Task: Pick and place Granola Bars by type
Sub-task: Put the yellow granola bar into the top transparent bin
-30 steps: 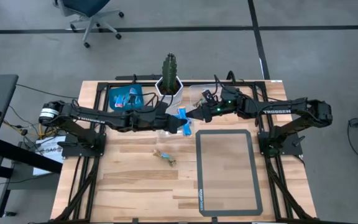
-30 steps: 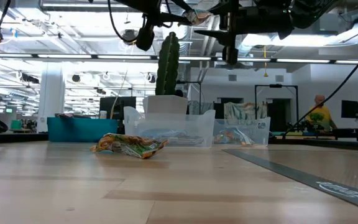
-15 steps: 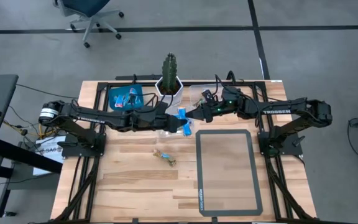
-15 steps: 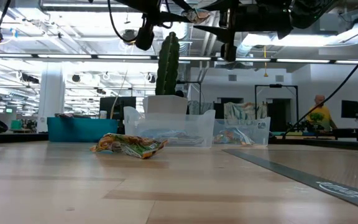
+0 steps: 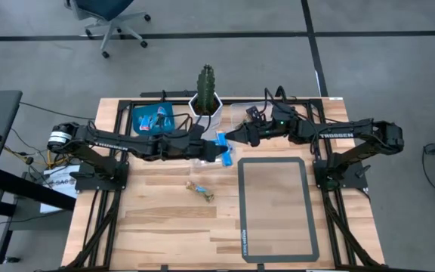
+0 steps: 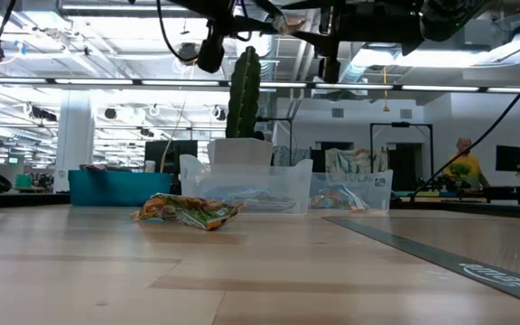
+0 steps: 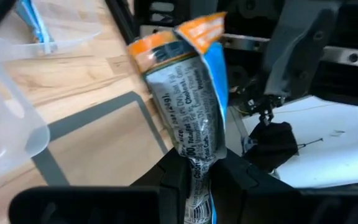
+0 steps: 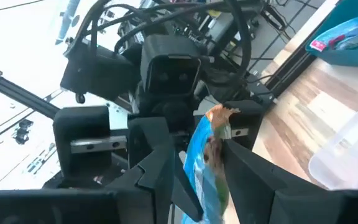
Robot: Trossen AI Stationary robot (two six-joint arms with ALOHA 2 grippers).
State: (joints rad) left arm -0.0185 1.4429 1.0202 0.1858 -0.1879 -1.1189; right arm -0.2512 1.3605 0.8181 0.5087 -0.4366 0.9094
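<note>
My left gripper [image 5: 219, 149] is above the table's middle, shut on a light blue granola bar [image 5: 223, 146] with an orange end. My right gripper [image 5: 235, 137] faces it from the right, open. Its fingers stand on either side of the bar's free end [image 8: 211, 134]. A crumpled brown-gold bar [image 5: 200, 190] lies on the wood nearer the front edge, also in the low view [image 6: 188, 210]. More bars lie in the blue tray [image 5: 153, 119]. My left gripper pinches the light blue bar at its printed silver end [image 7: 199, 163] between both fingers, coming level from the table's left. The bar is lifted clear and sticks out beyond the fingertips, orange end [image 7: 188, 34] toward the right arm. My right gripper's fingers [image 8: 247, 163] flank the bar; whether they touch it, I cannot tell.
A cactus in a white pot [image 5: 206, 102] stands at the far edge between the blue tray and a clear container [image 5: 240, 115]. Another clear container [image 7: 11, 124] sits below the left gripper. A grey-framed mat [image 5: 274, 208] covers the table's right front.
My right gripper has risen a little while staying at the bar's free end. My left gripper and the bar have kept still.
</note>
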